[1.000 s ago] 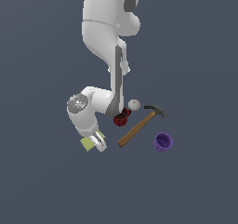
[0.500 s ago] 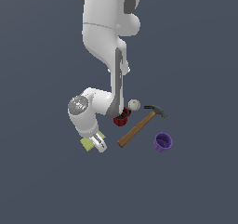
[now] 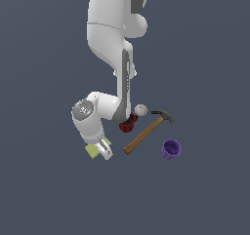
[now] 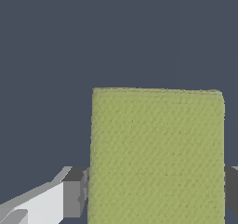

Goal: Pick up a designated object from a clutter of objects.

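The block lies on the floor in the lower left of the exterior view, well apart from the hammer, the red cup, the ball and the purple cup. The gripper is low over it. In the wrist view the block fills the space between the two fingers, one on each side and touching or nearly touching its edges. I cannot tell whether they already squeeze it. The approach looks done; the firm grasp, perhaps, and the lift are left.
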Controlling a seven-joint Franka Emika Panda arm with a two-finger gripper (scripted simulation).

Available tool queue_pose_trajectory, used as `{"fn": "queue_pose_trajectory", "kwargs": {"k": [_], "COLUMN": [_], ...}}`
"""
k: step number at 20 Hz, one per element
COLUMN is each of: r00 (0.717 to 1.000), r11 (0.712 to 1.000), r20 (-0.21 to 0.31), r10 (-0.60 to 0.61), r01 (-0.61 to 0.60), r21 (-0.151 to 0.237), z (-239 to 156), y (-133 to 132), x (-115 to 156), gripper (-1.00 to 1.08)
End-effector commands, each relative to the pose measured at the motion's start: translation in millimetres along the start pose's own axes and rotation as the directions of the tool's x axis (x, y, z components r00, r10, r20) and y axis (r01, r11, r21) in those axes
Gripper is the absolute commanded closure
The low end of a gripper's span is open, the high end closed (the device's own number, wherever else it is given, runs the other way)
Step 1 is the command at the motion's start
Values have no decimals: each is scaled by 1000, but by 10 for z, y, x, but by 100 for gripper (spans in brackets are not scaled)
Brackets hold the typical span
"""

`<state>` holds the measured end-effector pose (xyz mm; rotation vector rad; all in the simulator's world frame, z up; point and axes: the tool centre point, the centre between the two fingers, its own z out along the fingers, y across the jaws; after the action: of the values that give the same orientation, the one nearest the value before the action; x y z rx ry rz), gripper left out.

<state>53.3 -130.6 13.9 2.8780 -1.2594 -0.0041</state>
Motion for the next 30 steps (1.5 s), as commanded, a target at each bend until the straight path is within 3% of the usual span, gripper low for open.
{"fn": "queue_pose_trajectory", "kwargs": {"k": [1,10,30], "r00": [1000,1000,1000], "r11": [1000,1000,1000], "r20": [-2,-2,-4], "r10": [-1,0,1], "r01": [1,0,-1], "r21": [2,2,0], "z": [-69,-619,-2506], "y": [-55,-465,-1877], "x": [-29,-323,-1292], "gripper": [108,108,108]}}
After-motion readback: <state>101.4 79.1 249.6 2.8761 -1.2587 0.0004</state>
